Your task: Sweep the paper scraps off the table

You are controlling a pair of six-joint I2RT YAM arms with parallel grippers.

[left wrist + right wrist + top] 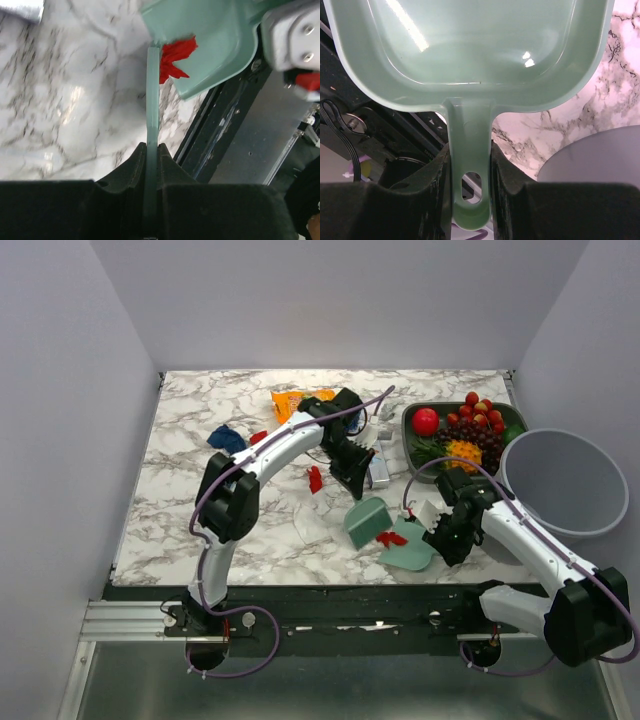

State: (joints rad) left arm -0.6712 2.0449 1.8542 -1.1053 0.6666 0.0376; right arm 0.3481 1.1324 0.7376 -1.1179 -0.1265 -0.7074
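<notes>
Plain grey walls close in a desk with a white marble pattern, grey veins and a black front edge. Mid-frame in the top view, the left tool is pressed together on a flat, pale green scraper. Its wrist view shows the thin blade edge-on, clamped between blunt black fingers. Just right of it, the right tool pinches the slotted handle of a glossy green dustpan, a shallow scoop with rounded corners lying near the front edge.

Ragged red scraps lie between blade and pan, partly on the pan's lip. Another red scrap lies left of the left tool. A third sits further up-left, beside a crumpled blue scrap.

At top centre is a crinkly orange bag. At upper right is a dark tray of fruit, and at the right edge stands a round, smooth grey bin.
</notes>
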